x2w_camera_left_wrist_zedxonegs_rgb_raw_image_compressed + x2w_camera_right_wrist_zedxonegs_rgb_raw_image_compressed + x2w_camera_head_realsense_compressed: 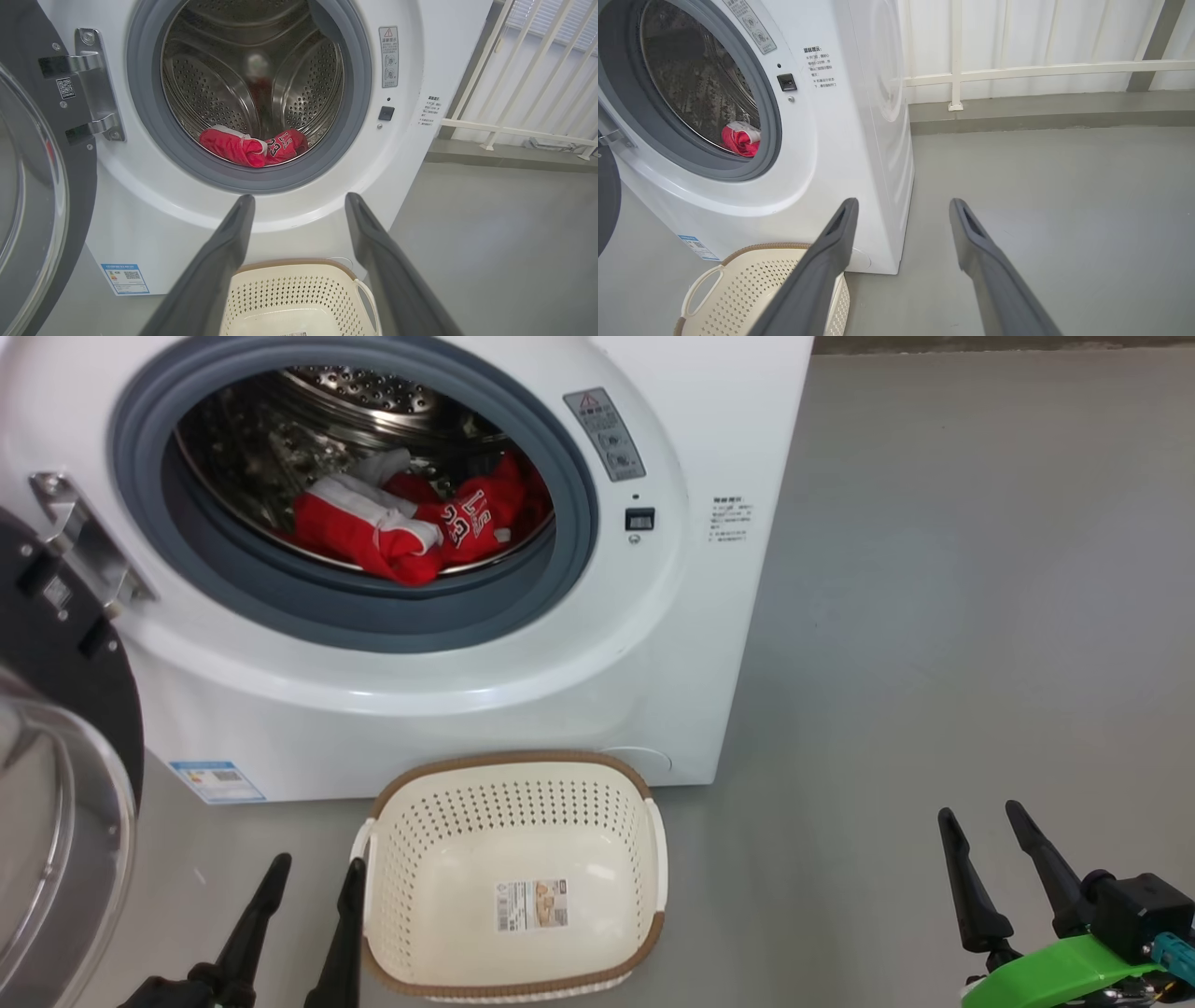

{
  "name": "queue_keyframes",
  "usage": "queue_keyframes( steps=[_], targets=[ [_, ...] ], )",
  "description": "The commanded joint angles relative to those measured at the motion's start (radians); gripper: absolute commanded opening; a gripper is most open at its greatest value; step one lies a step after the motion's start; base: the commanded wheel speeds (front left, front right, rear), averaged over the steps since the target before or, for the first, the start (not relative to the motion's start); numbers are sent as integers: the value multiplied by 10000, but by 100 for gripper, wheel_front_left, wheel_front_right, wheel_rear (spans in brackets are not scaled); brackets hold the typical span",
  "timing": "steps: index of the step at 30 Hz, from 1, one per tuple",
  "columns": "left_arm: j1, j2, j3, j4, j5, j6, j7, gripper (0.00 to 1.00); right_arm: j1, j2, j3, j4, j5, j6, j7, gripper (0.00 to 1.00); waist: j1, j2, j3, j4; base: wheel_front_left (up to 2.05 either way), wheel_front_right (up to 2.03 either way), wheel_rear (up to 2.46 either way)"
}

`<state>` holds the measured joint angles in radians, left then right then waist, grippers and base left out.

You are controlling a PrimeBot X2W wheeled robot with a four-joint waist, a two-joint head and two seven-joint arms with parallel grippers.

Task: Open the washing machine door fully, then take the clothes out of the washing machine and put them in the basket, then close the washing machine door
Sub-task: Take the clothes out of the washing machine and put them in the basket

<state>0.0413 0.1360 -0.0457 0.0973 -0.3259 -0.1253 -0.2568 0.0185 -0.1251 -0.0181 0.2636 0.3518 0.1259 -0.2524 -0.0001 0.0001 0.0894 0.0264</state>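
Note:
The white washing machine has its round mouth uncovered. Its door hangs swung out to the left on a steel hinge. Red clothes lie bundled at the bottom front of the steel drum. The cream basket stands on the floor before the machine with nothing in it but a sticker. My left gripper is open, just left of the basket. Far to the right, my right gripper is open above the floor.
Grey floor stretches to the right of the machine. A white railing runs along the wall behind a low grey kerb. The swung-out door takes up the space at the left.

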Motion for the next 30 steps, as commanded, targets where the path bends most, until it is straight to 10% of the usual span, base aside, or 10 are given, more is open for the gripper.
queue_keyframes(
  steps=[1, 30],
  targets=[
    [-408, 164, 328, -191, -19, -54, -49, 100, -214, -132, 221, -207, -81, 48, -94, 100, 1, -1, 26, 4, 104, -104, 0],
    [-1257, -89, 122, 847, 276, -54, -49, 100, -549, -29, 318, -261, -78, 48, -94, 100, 1, -1, 731, 101, 14, -14, 0]
  ],
)
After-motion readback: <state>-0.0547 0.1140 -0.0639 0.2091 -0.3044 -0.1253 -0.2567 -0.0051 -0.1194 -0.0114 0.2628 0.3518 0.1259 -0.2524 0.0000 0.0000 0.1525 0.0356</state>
